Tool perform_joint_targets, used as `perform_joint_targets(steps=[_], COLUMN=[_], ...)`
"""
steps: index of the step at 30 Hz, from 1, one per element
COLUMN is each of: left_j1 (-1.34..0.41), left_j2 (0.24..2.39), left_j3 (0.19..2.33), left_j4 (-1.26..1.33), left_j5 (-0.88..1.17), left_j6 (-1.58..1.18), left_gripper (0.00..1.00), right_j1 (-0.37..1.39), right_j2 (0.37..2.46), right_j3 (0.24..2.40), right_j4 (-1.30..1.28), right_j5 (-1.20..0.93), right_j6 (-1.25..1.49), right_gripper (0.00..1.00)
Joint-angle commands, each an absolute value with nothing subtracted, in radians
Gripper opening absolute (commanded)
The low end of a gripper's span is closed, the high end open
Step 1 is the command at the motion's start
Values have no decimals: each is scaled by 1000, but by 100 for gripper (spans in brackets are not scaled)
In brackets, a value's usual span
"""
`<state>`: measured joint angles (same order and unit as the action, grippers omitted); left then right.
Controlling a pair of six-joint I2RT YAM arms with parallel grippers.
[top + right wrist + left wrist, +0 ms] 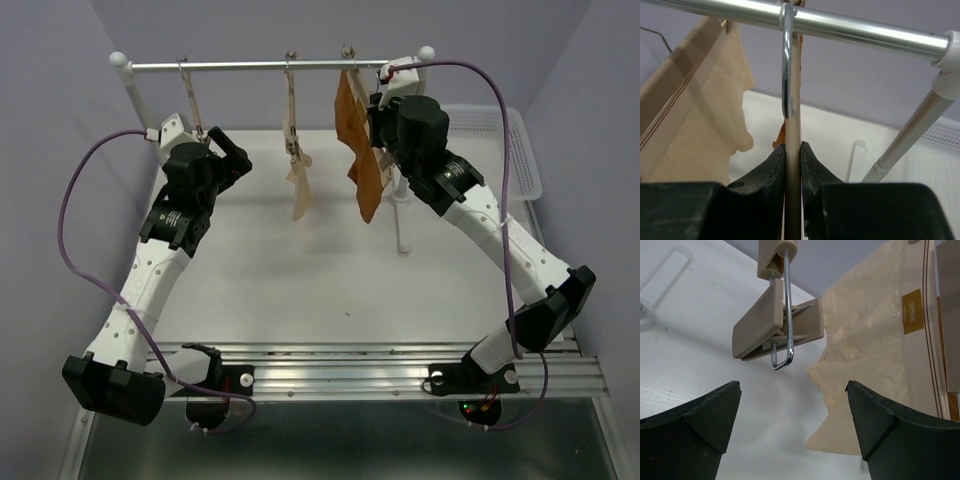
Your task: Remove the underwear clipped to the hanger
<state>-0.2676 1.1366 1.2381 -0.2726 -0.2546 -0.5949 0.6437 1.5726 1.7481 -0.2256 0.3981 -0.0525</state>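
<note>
R gripper [793, 150] clamps hanger [793, 115] bar at rail's [260, 66] right end; underwear [362, 150] hangs clipped beneath. L gripper [792, 386] spread wide, empty, by a spare clip [775, 325]. Rec: hold bar steady, pinch hanger's clips fully before tugging cloth.

rail [850, 27]: polished metal, glossy. hanger [795, 131]: pale wood, matt, w/ shiny chrome wire hook [785, 60]. underwear [352, 125]: rust-brown cloth, soft, matt, creased. cream garment [865, 335]: thin crinkled cloth, satiny gold label [912, 311]. clip [757, 327]: matt beige, plastic-looking, chrome wire. left claw [792, 387]: matt black plastic. surface [280, 270]: white, matt.
</note>
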Motion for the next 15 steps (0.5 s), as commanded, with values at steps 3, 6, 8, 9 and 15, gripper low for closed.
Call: perform_joint_targets(steps=[3, 6, 8, 9, 15], left_j1=[-262, -264, -262, -262, -264], left_j2=[1146, 1140, 1126, 1118, 1059], left_j3=[1243, 1236, 1227, 1221, 1146], left_j4=[-242, -250, -252, -252, -215], left_j5=[-213, -189, -160, -144, 11], left_j6=[-578, -578, -577, -574, -514], left_gripper=[99, 99, 99, 99, 99], right_j1=[653, 653, 653, 653, 653], right_j2=[1473, 1434, 1385, 1368, 1240], right_j3=[1666, 1574, 1487, 1458, 1301], right_j4=[-112, -123, -120, -118, -228], right_j5=[266, 192, 120, 91, -112], right_j6=[-188, -268, -317, -345, -578], right_gripper=[1, 1, 1, 1, 1])
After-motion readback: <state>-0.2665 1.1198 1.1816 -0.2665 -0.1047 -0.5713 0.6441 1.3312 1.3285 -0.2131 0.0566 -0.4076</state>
